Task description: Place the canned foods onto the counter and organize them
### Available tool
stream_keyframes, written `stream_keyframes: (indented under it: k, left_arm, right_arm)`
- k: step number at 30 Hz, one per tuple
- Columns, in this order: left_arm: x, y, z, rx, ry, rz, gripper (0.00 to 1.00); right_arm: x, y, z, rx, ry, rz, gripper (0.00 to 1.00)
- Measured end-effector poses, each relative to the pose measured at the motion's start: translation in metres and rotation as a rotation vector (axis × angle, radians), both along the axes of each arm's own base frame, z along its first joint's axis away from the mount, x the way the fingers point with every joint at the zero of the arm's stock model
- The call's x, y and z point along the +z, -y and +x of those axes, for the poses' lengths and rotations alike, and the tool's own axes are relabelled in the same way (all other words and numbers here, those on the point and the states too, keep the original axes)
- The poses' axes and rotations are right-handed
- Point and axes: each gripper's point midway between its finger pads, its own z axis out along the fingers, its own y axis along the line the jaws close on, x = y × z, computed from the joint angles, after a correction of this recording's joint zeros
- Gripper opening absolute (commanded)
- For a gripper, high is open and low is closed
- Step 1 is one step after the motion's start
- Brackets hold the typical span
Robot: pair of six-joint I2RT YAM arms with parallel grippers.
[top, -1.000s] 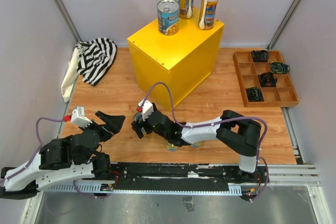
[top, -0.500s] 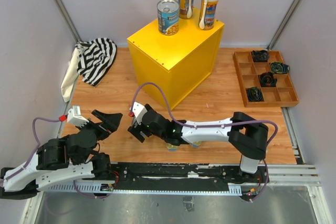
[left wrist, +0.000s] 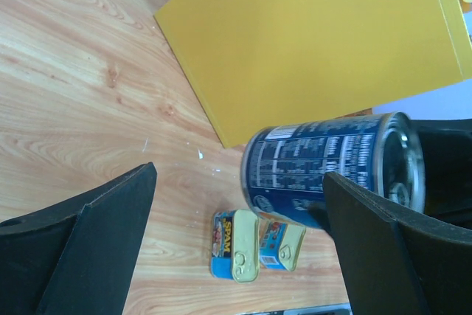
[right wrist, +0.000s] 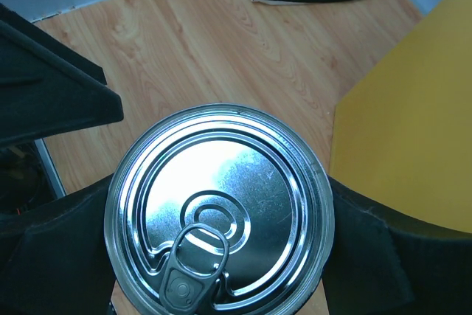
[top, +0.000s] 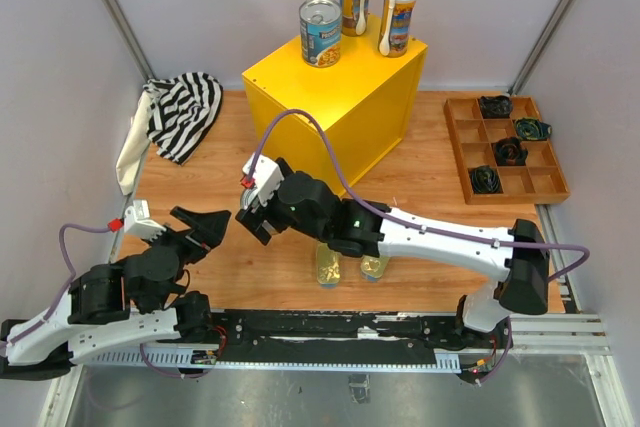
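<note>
Lift noted: right gripper [top: 258,213], clamped on wide blue-labelled silver-topped can [right wrist: 217,215], has risen twd upper-centre big yellow metal box [top: 300,97]. Left gripper [top: 206,227] agape, empty. Flat golden tins [top: 328,267] at lower centre pending.

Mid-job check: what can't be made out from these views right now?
Top view: right gripper hides most of the held can; only wrist views show it clearly.
Top view: right arm partly covers the golden tins.
Right wrist view: the lid hides the can's label; bottom edge crops the lid.
Left wrist view: yellow box's top nearly all cropped at the right edge.
Top view: black gadgets in the tray too small to identify.
</note>
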Motion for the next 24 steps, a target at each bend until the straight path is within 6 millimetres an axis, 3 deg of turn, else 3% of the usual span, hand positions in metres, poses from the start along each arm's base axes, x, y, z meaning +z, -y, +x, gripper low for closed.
stream_keyframes:
  k: [10,19,24]
  left_arm:
    - [0.014,0.005,0.004,0.001,0.048,-0.005,0.99]
    - [0.023,0.029,0.012,-0.042,0.086,0.090,0.99]
    - [0.027,0.044,0.015,-0.082,0.103,0.138,0.99]
  right_arm:
    - [0.063,0.018,0.005,-0.018,0.080,-0.001,0.01]
    - [0.129,0.042,0.018,-0.083,0.189,0.045,0.00]
    - [0.149,0.058,0.037,-0.132,0.211,0.064,0.00]
